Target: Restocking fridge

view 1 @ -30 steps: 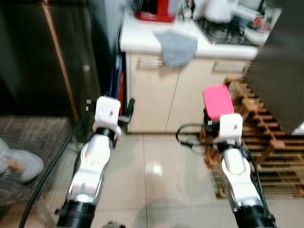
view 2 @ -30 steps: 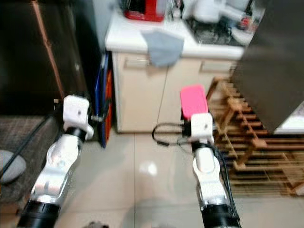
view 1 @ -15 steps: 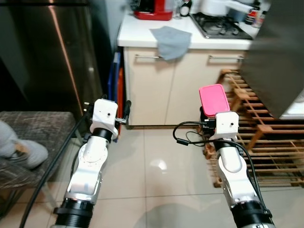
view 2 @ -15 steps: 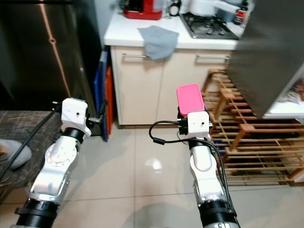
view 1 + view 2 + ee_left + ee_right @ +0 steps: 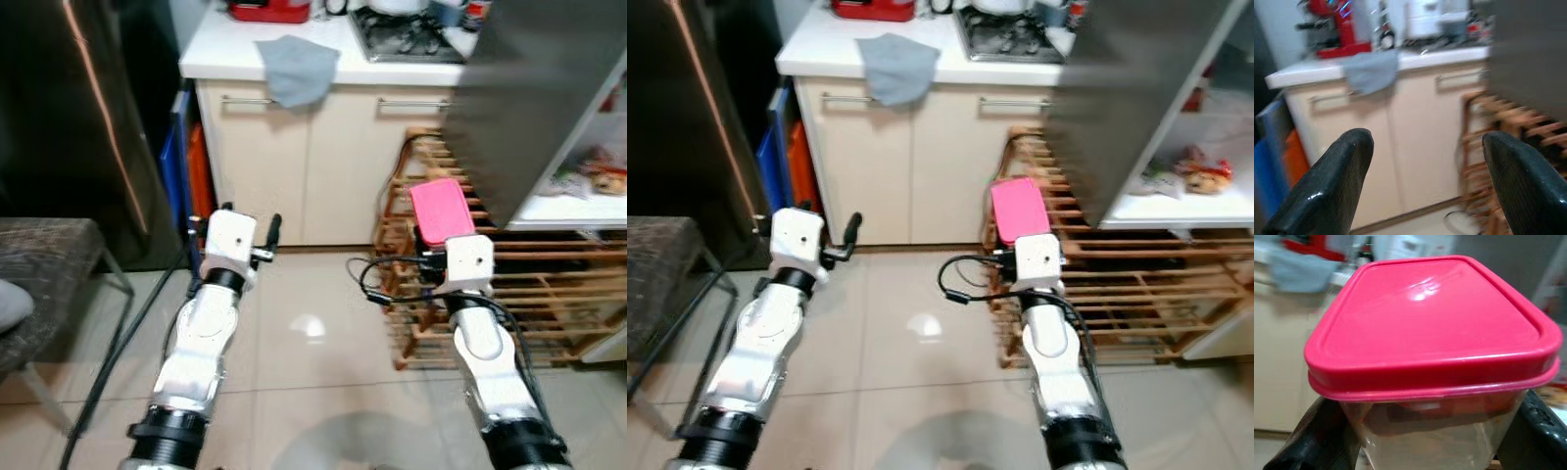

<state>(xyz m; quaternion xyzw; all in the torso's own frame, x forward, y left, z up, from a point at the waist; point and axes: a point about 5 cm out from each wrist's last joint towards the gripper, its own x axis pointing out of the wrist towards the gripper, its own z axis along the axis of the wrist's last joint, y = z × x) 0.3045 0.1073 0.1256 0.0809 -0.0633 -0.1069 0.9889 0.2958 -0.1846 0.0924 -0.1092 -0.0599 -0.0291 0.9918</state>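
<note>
My right gripper (image 5: 1432, 435) is shut on a clear food container with a pink lid (image 5: 440, 211), held upright at chest height. Something dark lies inside the container (image 5: 1425, 426). To its right an open fridge shows a white shelf (image 5: 573, 208) with packaged food (image 5: 1200, 176), and the grey fridge side wall stands just above and beyond the container. My left gripper (image 5: 1430, 181) is open and holds nothing; it is raised in front of the cream cabinet (image 5: 294, 166).
A wooden slatted rack (image 5: 509, 294) stands on the tiled floor under the fridge shelf. The counter carries a grey cloth (image 5: 299, 64), a red appliance (image 5: 269, 10) and a gas hob (image 5: 407, 29). Blue and orange boards (image 5: 186, 166) lean by a dark steel panel (image 5: 69, 127). A chair (image 5: 49, 264) is at left.
The whole view has swung to the right: the counter has slid left and the fridge shelf has come into sight. Both arms keep their pose, the pink-lidded container still held.
</note>
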